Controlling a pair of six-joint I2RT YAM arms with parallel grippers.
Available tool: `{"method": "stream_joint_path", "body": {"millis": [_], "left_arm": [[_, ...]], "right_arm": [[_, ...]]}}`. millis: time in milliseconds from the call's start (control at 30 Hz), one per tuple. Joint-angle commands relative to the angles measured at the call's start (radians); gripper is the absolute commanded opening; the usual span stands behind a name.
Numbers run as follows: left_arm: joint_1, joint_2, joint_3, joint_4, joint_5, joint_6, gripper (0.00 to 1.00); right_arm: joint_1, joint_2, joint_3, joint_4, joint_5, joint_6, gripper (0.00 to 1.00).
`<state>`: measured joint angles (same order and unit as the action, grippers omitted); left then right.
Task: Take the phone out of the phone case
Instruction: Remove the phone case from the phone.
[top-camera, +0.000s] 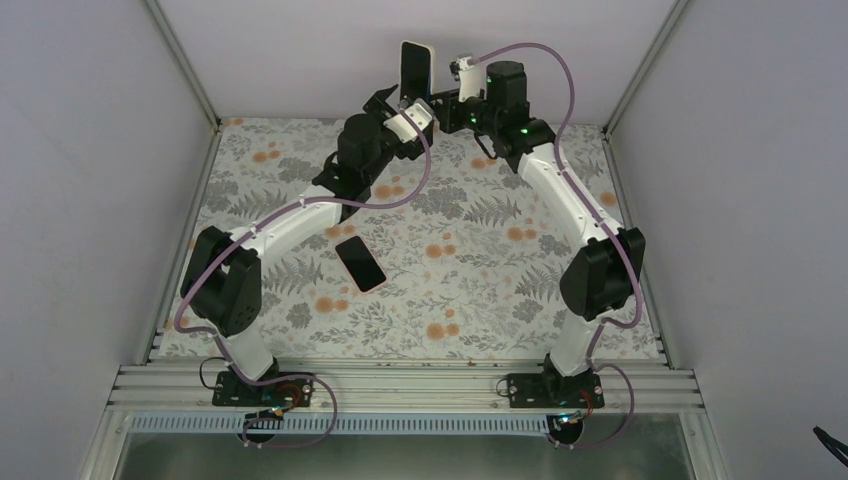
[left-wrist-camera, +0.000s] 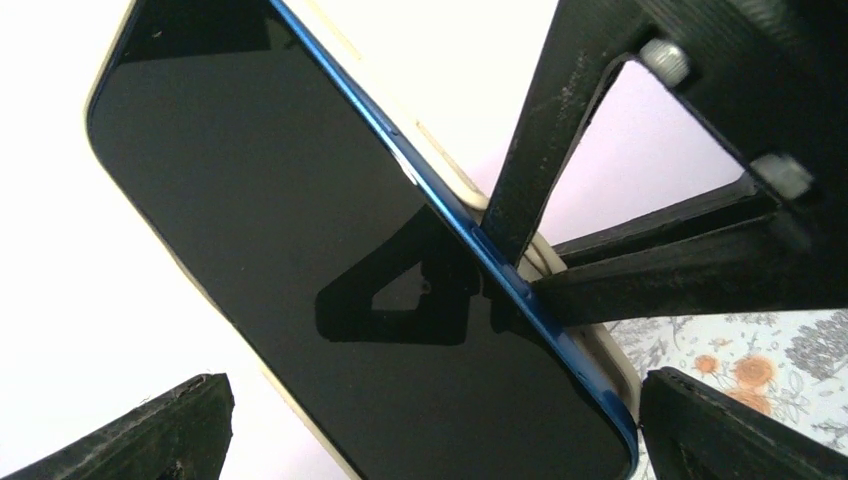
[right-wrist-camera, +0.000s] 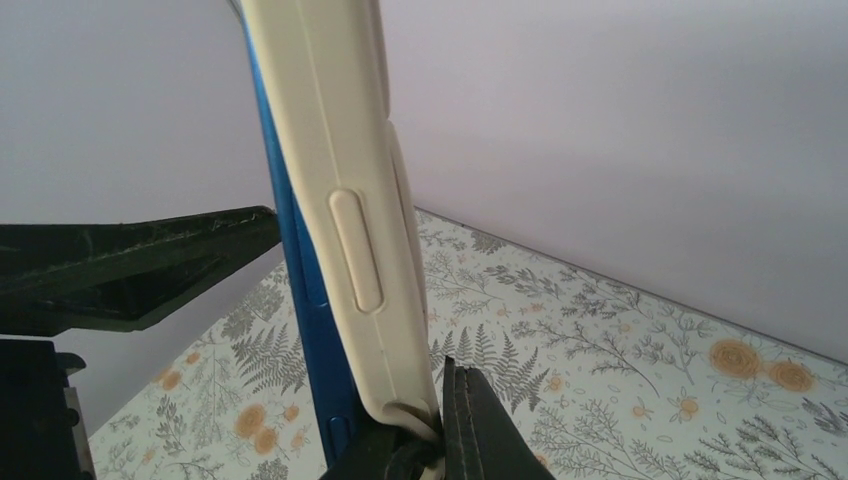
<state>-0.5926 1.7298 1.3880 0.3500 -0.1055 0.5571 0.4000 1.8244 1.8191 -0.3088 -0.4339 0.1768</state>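
Loose handset (top-camera: 360, 264) lies flat on the table (top-camera: 500, 270), dark face up; positions below are referred to it.

Phone (left-wrist-camera: 300, 250) and phone case (right-wrist-camera: 340, 150) are held upright in the air, well beyond the loose handset, slightly to its right and high above it. The phone is seated in the cream case, and its blue edge stands proud of the case lip along one long side.

Right gripper (right-wrist-camera: 440, 440) — jaws closed down on the lower end of the phone case, pinching it.

Left gripper (left-wrist-camera: 437, 385) — jaws spread wide, one finger on either side of the phone's screen face. Whether they touch the phone cannot be told. Both grippers are on the far side of the loose handset.
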Motion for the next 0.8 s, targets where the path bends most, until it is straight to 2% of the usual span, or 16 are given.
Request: {"method": "stream_joint_path", "body": {"millis": [0,133,300,633,700,767], "left_arm": [[0.016,-0.031,-0.054,0.129,-0.153,0.007,1.0],[0.016,-0.062,-0.129,0.25,-0.247,0.033,1.0],[0.017,-0.091,-0.18,0.328,-0.282,0.052,1.0],[0.007,-0.053,-0.174,0.434,-0.337,0.104,1.0],[-0.012,-0.032,-0.179,0.52,-0.374,0.158,1.0],[-0.04,-0.003,-0.189,0.676,-0.434,0.254,1.0]], "right_arm": [[0.01,-0.023,0.008,0.062,-0.033,0.014,0.03],[0.01,-0.024,0.01,0.062,-0.028,0.012,0.03],[0.011,-0.015,0.015,0.061,-0.033,0.012,0.03],[0.034,-0.007,0.008,0.062,-0.064,0.013,0.03],[0.055,0.004,0.003,0.058,-0.068,0.003,0.03],[0.077,0.023,0.0,0.047,-0.072,-0.001,0.03]]}}
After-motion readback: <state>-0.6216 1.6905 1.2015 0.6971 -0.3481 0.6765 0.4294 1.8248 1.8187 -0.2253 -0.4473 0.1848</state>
